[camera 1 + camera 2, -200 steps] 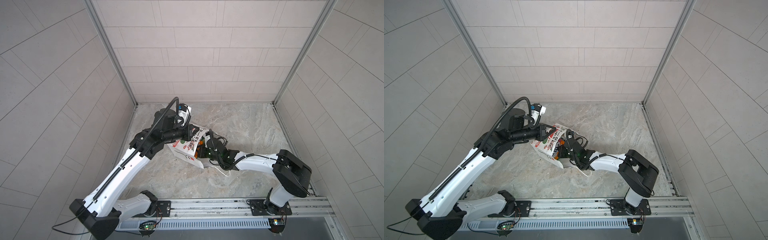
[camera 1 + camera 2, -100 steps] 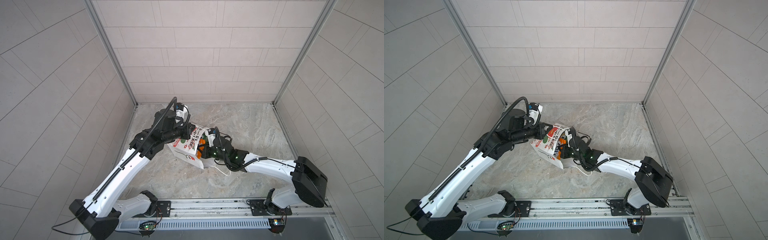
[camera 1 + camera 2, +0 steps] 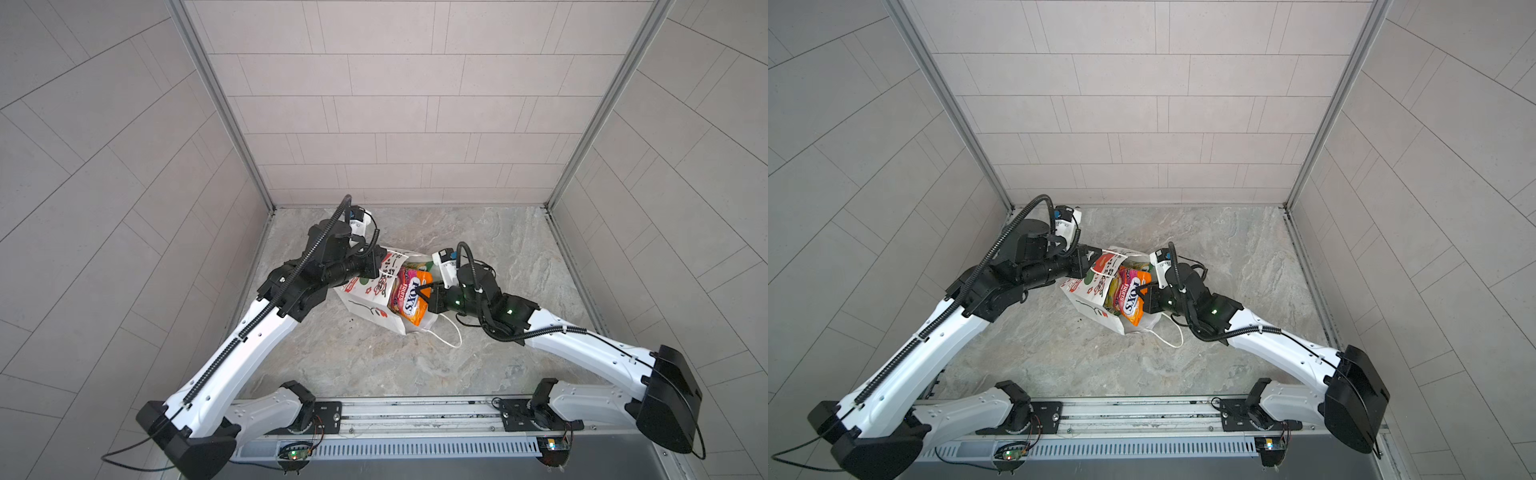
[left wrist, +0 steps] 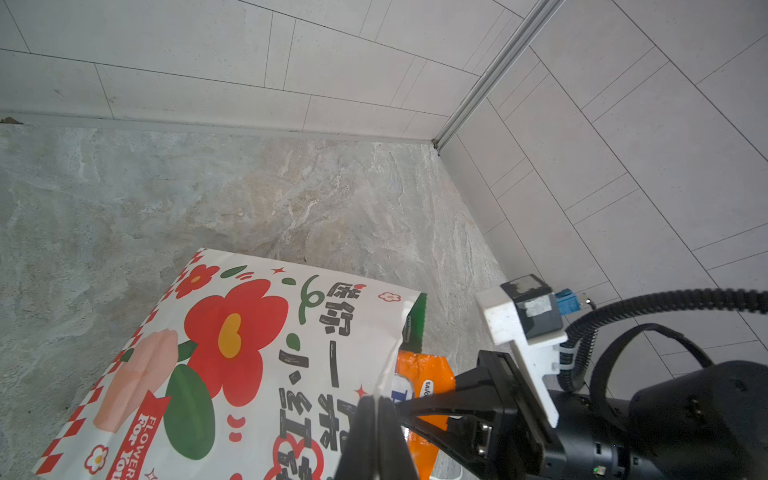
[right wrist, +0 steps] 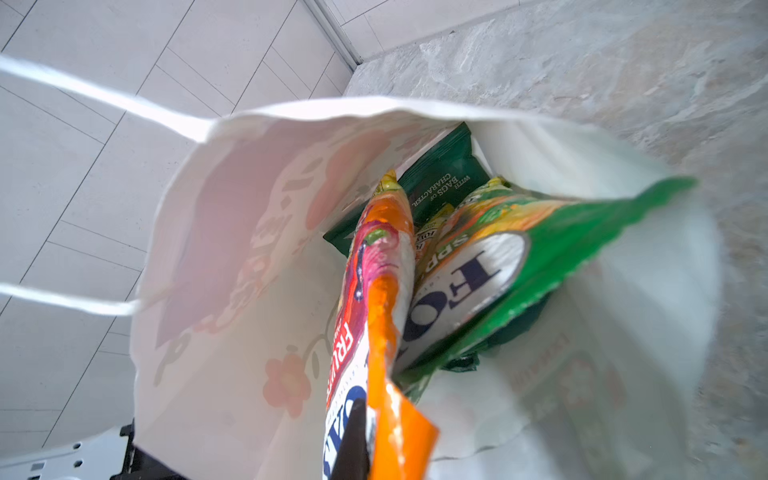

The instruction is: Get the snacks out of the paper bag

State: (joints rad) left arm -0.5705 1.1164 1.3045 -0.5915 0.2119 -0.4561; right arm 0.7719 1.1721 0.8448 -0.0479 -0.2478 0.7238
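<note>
While top views show its face, orange packet (image 3: 409, 297) (right wrist) appears edge-on.

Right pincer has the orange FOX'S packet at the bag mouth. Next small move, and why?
Probably draw the right pincer back from the bag mouth until the orange FOX'S packet clears the rim. It is shut on the packet's edge, the packet's far end lies inside the paper bag beside a green packet, and the left pincer is shut on the rim, steadying the bag.
</note>
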